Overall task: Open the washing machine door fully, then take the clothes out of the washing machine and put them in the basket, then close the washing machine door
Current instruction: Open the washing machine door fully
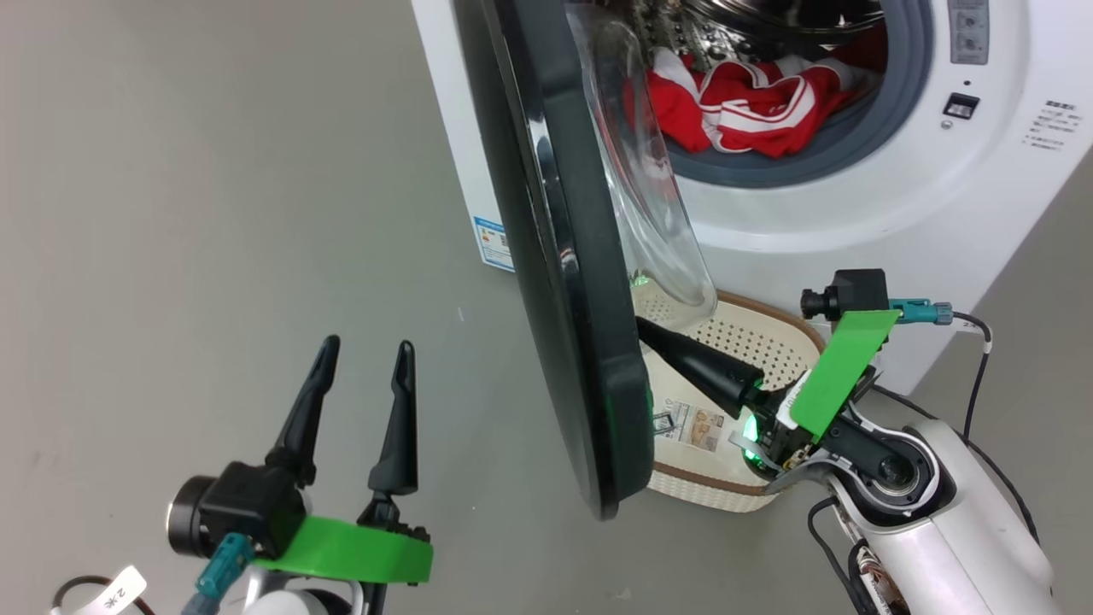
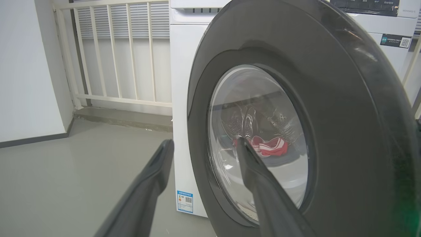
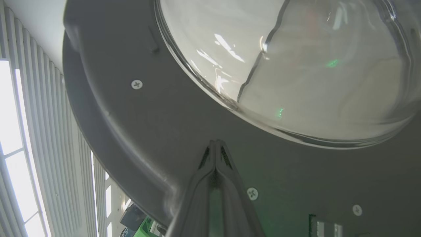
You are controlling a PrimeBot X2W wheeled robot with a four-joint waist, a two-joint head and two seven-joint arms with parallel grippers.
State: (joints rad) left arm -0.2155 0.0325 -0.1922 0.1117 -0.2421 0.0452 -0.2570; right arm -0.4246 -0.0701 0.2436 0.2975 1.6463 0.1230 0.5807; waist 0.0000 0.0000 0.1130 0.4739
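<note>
yeah, right gripper [image 3: 215, 144] clenched empty, tips maybe touching door [image 1: 555, 256] beside its glass; left gripper [image 1: 367, 346] spread wide, empty.

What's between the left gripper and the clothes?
The washing machine door; in the left wrist view the clothes show through its glass beyond the left gripper.

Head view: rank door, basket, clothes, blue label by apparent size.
1. washing machine door, largest by far; it is also nearest the camera.
2-3. basket and clothes: look alike; basket partly hidden, so not ranked.
4. blue label.
</note>
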